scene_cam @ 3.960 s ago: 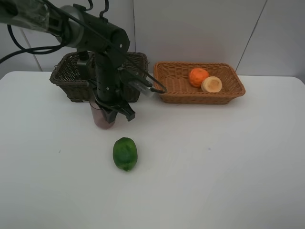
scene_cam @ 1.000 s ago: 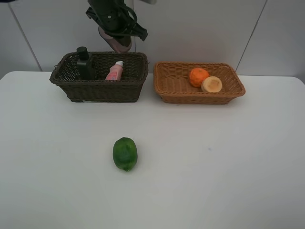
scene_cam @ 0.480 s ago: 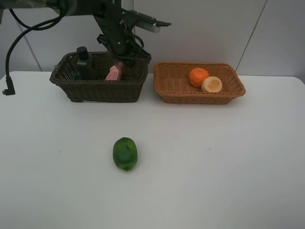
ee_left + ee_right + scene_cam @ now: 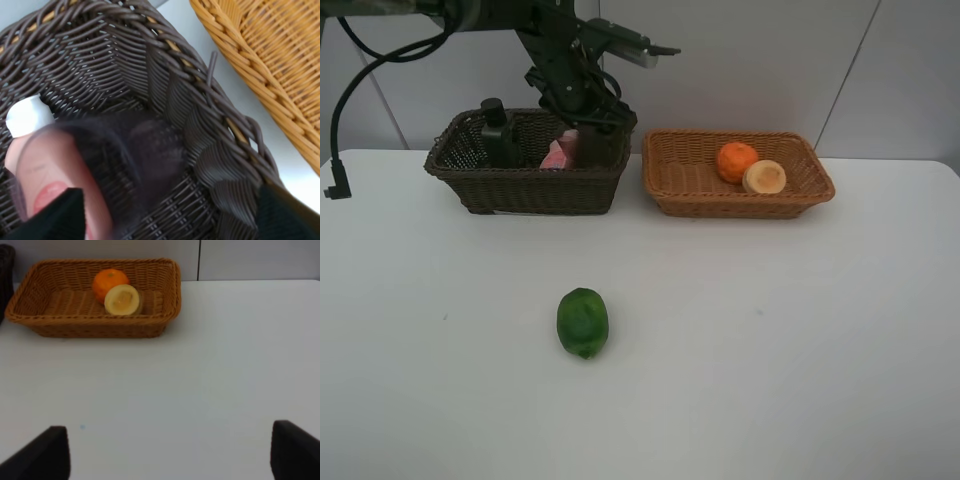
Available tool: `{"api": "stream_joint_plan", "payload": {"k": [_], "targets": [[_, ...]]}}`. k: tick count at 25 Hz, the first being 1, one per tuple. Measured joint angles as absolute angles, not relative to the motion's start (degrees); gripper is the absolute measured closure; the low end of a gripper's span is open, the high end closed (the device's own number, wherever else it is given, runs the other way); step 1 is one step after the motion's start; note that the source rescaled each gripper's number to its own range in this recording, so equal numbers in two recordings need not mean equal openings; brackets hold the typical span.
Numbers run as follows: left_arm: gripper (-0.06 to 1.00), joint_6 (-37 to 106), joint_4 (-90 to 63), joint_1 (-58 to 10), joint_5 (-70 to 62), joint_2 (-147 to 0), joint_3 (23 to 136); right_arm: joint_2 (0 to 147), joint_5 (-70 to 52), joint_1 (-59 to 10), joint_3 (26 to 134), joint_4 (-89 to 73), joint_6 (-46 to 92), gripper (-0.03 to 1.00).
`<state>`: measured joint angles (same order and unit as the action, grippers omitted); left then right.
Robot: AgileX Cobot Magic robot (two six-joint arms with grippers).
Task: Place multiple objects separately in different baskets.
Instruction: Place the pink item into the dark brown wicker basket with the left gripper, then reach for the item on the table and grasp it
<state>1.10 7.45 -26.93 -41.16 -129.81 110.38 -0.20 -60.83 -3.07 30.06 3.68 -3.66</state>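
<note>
From above, the left gripper [image 4: 582, 118] is seen low over the dark basket [image 4: 525, 188] at eleven o'clock; the lime [image 4: 582, 322] lies on open table [image 4: 800, 350]

At the left wrist, a blurred cup [image 4: 120, 170] sits between wide-parted fingers, beside the pink bottle [image 4: 35, 165]

At the right wrist, fingers [image 4: 42, 452] stand apart, nothing between, facing the tan basket [image 4: 95, 325]

No lettering, no brand, no number shows up anywhere in these views. The pink bottle [image 4: 30, 165] in the dark brown basket [image 4: 525, 185] at the upper left of the high view carries a red mark on its side, but that is too blurred to read as a word. The dark green pump bottle [image 4: 497, 135] beside it and the light wicker basket [image 4: 740, 200] at upper right show bare surfaces.
</note>
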Motion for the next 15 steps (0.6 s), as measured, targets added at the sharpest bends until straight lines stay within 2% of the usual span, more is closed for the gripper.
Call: {"api": "stream_joint_plan", "payload": {"k": [3, 15], "targets": [[-0.01, -0.34, 8.35, -26.93, -41.16, -129.81, 110.38, -0.20, -60.83, -3.07, 30.06, 3.68, -3.66, 0.26], [-0.02, 2.58, 10.49, -28.08, -41.45, -128.56, 110.38, -0.20, -60.83, -3.07, 30.06, 3.68, -3.66, 0.26]]}}
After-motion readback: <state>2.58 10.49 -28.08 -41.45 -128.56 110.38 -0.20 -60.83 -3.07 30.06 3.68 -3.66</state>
